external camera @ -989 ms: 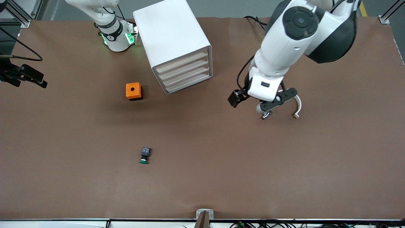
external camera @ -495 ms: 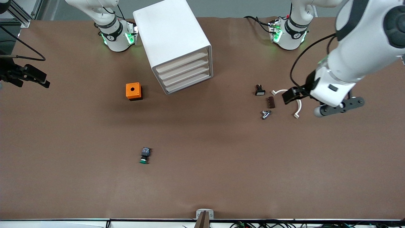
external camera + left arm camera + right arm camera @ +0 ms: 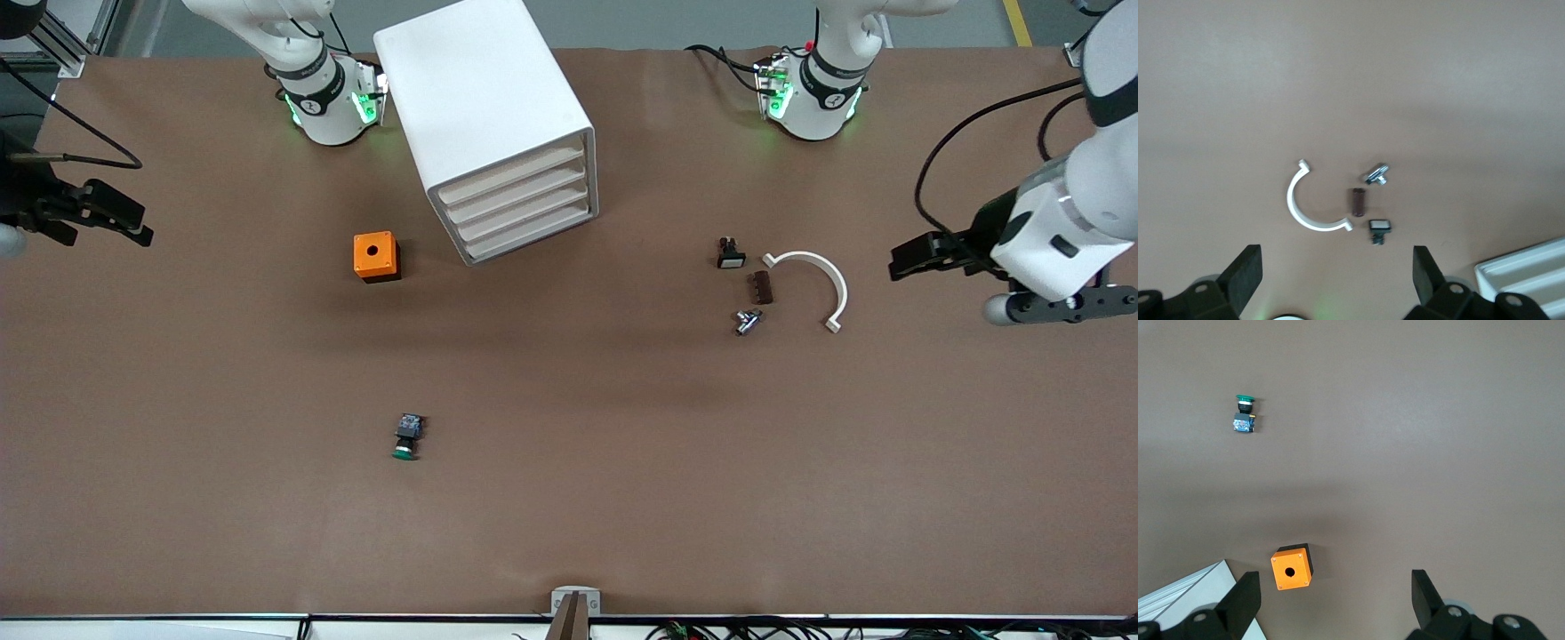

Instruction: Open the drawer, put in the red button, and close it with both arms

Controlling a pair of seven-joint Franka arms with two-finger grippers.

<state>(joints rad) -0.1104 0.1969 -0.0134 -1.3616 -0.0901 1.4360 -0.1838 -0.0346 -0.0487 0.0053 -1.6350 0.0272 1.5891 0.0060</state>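
Right gripper (image 3: 1335,607) hangs over the table at the right arm's end, at the frame edge about a third of the way down the front view; fingers spread wide, nothing in them

Orange box (image 3: 376,256) with a hole sits upper-middle, and a green button (image 3: 406,437) lies alone lower-middle, so don't take it for the target

Cabinet (image 3: 480,89) stands at top centre, turned at an angle, with four drawers all shut; top drawer (image 3: 511,175) faces down-frame toward the left arm's end

A small parts cluster lies mid-frame: a white-faced switch (image 3: 730,254), a brown block (image 3: 760,287), a metal fitting (image 3: 747,320) and a white curved clip (image 3: 816,284)

No red button is visible in any view; only a green cap and a white face show, so I can't place it

Left gripper (image 3: 1335,283) is over the bare table at the left arm's end, at mid height of the frame; jaws fully apart, empty

Step looks like opening the drawer, not yet begun
- approach square to the angled drawer front, not square to the table
- hook the drawer lip low and pull straight along its slide
- brace the cabinet with the other arm, since it looks light and may skid
- pull out far enough for a clear drop from above
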